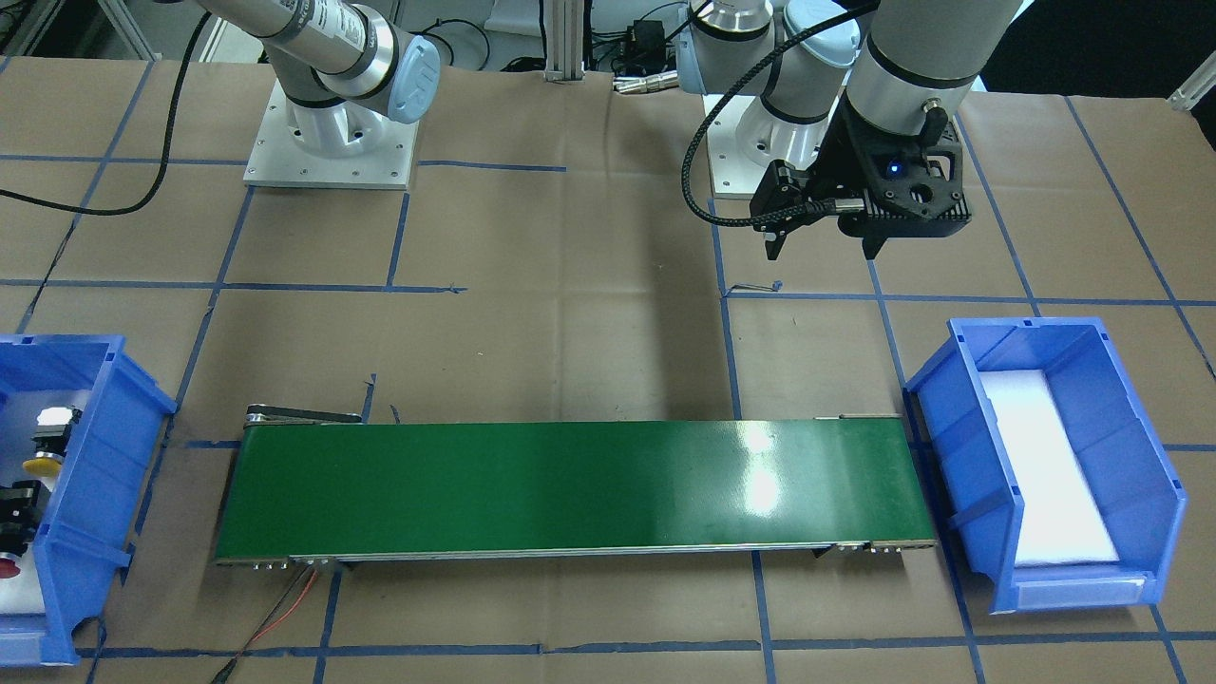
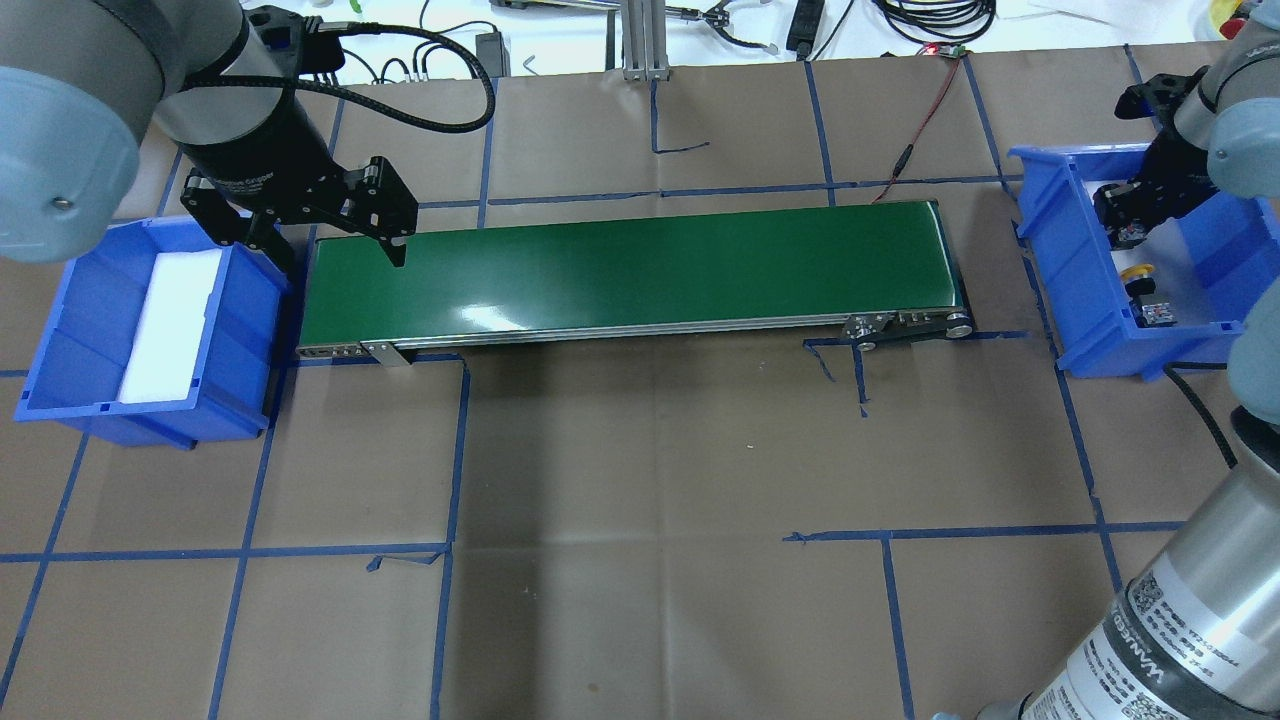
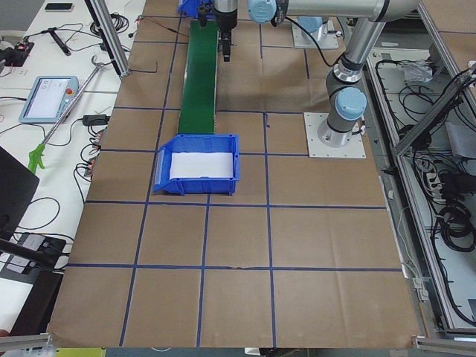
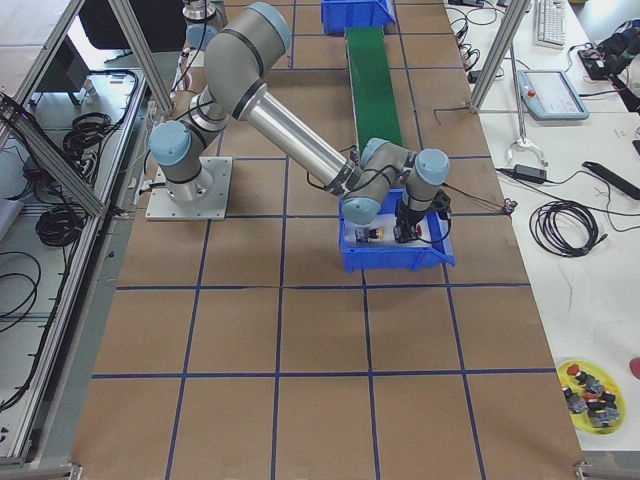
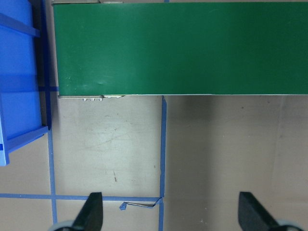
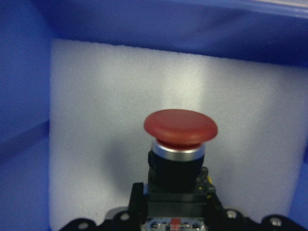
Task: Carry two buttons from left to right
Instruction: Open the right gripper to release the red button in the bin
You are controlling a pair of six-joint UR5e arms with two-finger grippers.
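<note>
The red-capped button (image 6: 180, 127) fills the right wrist view, cap pointing away and black body between the jaws. My right gripper (image 6: 175, 217) is opening around its body, inside the blue bin (image 2: 1055, 250) over white foam. In the overhead view the right gripper (image 2: 1122, 218) is low in that bin. The yellow-capped button (image 2: 1137, 270) lies on the foam just beside it, also seen from the front (image 1: 43, 465). The red cap (image 1: 8, 568) shows at the front view's edge. My left gripper (image 2: 333, 250) is open and empty, hovering by the conveyor's left end.
A green conveyor belt (image 2: 640, 270) runs between the two bins. A second blue bin (image 2: 60, 300) with bare white foam stands at its left end. Red and black wires (image 2: 915, 130) trail from the belt's far right corner. Brown paper with blue tape lines covers the table.
</note>
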